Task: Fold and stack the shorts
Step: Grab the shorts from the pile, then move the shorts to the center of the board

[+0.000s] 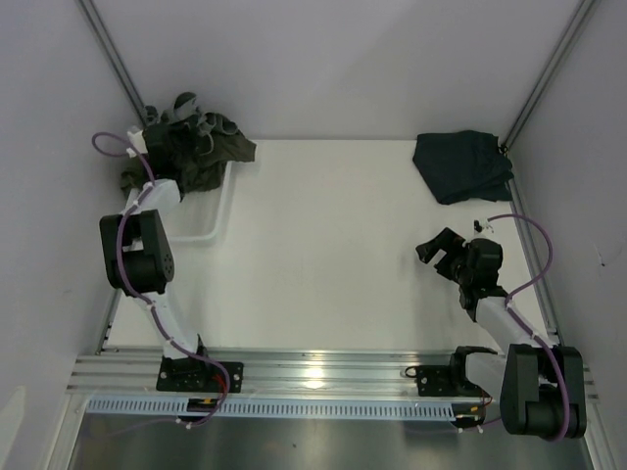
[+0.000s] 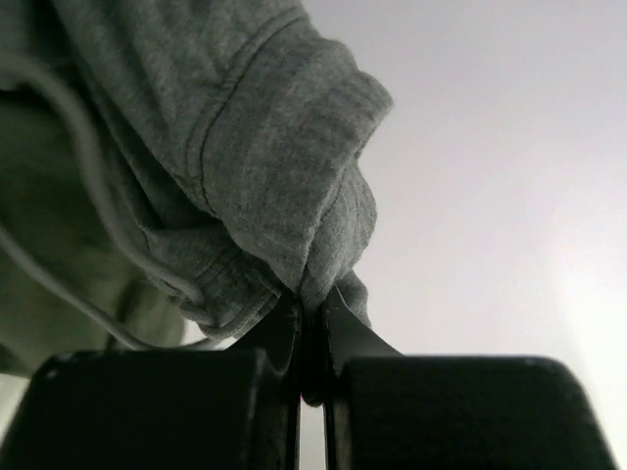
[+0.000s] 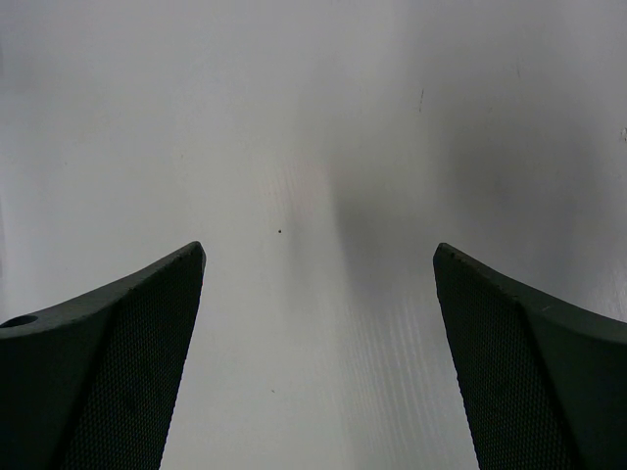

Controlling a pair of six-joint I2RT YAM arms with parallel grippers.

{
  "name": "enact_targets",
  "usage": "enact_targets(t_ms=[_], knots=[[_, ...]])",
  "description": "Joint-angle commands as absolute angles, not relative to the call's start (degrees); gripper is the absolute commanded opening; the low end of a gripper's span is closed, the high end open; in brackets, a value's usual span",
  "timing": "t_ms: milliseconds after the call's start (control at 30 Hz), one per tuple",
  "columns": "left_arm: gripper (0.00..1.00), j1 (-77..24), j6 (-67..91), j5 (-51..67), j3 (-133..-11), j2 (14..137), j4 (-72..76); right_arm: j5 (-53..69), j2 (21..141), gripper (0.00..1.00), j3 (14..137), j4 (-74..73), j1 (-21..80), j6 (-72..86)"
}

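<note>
Over at the white basket (image 1: 221,206), which sat on the table (image 1: 323,255), the grey shorts (image 2: 265,147) and the olive shorts (image 1: 220,157) lay heaped together, spilling over the basket's far rim. The left gripper (image 2: 312,311) was at that heap, its jaws clamped on a bunched fold of the grey shorts, with olive cloth just beside it. Well to the right of the basket, the navy shorts (image 1: 460,164) lay in a compact dark pile. Also right of the basket, the right gripper (image 1: 438,251) hung over the table, its jaws spread wide with nothing between them.
</note>
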State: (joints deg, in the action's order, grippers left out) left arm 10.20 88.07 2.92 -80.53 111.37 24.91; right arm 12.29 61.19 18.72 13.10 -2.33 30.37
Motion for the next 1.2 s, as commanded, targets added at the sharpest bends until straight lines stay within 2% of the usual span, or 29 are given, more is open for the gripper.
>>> enact_targets(t_ms=[0,67,333,500,633,867,1167], knots=[[0.00,6.7,86.1,2.4,-80.9,100.4,35.5,11.9,61.3,1.00,20.8,13.6,-1.9,29.4],[0.00,5.4,81.1,1.2,-81.8,97.9,33.8,12.0,61.5,1.00,20.9,13.6,-1.9,29.4],[0.00,2.9,59.4,-2.4,-98.2,91.0,26.2,12.8,62.3,0.99,21.4,13.8,-1.9,29.3],[0.00,0.6,45.0,-1.9,-101.0,83.5,28.4,13.3,63.3,0.99,21.8,13.9,-1.8,29.3],[0.00,-5.0,37.4,1.6,-100.6,76.6,29.2,13.2,63.7,1.00,22.0,14.0,-1.7,29.3],[0.00,-12.5,36.3,6.4,-97.4,64.7,27.4,13.0,63.7,0.99,22.1,13.9,-1.5,29.1],[0.00,-15.8,51.4,13.1,-82.8,54.0,23.5,12.9,63.8,0.99,22.2,13.9,-1.3,28.9]])
